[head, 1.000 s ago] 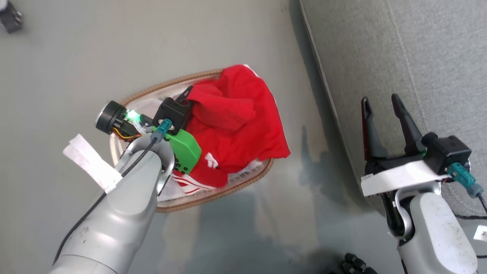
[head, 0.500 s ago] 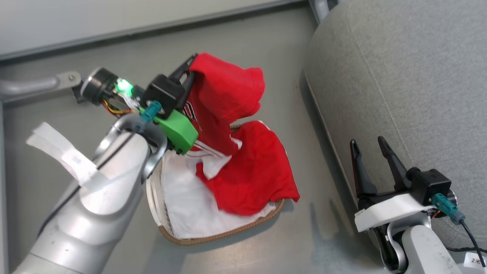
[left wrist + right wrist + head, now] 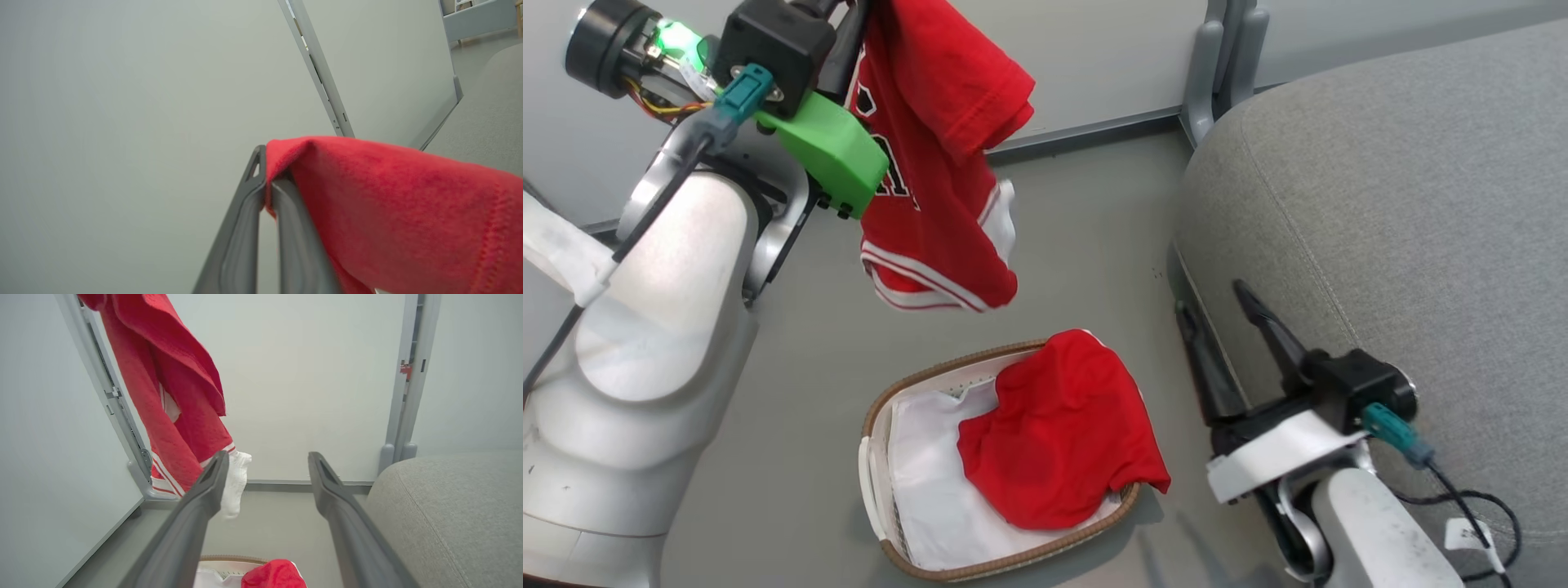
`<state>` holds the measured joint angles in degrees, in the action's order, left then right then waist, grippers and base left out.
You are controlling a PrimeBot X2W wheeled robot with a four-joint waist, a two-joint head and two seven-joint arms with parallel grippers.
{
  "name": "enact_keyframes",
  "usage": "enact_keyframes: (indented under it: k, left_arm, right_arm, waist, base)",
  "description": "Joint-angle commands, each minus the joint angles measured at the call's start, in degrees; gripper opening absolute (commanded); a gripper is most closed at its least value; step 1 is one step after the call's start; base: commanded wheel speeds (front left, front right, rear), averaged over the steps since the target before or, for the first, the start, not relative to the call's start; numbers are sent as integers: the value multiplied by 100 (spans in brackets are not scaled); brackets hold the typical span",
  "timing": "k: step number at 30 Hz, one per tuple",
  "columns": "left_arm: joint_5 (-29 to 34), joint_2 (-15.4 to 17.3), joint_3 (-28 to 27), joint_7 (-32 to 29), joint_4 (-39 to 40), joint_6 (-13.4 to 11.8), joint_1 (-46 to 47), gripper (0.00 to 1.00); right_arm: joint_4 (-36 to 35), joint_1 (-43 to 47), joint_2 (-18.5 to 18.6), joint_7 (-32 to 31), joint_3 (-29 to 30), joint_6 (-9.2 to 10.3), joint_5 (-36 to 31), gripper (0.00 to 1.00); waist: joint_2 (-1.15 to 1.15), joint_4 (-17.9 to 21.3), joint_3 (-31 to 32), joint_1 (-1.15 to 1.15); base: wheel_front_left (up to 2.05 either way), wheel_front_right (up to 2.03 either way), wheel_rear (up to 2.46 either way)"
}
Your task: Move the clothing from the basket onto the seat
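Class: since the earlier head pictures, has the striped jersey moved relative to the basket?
Yes. The jersey, earlier lying in the basket, now hangs clear above it from the left claw; the plain red garment remains inside.

Bright, even light, faint soft shadows; the clothing close to the left wrist camera seems blurred.

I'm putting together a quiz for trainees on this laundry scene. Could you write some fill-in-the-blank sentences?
The gripper shut on the striped jersey is the robot's ____ one.
The garment lying in the basket is coloured ____.
The jaws of the right gripper stand ____.
Missing words: left; red; open.
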<state>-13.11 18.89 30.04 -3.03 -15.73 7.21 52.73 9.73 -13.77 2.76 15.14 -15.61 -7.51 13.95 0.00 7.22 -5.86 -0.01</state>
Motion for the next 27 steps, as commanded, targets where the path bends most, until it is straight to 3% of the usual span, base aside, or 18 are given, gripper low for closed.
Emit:
enact_keyframes:
  k: [1, 12, 27]
  left_arm:
    - [-34, 0, -9, -29, -20, -27, 97, 0]
    - [-282, -305, 292, -338, -132, -12, -31, 0]
    - [-540, -694, 637, -646, 289, -6, 122, 0]
  right_arm:
    - [-18, -116, 23, 2, -163, 3, 2, 100]
    - [401, -891, 25, 2, -1631, 4, 1, 100]
    - [1430, -1576, 23, 2, -1772, 4, -173, 100]
  waist:
    - [0, -18, 67, 1]
    - [0, -316, 370, 1]
    - [0, -704, 544, 1]
  base:
    - [0, 0, 0]
    - [0, 0, 0]
    - [0, 0, 0]
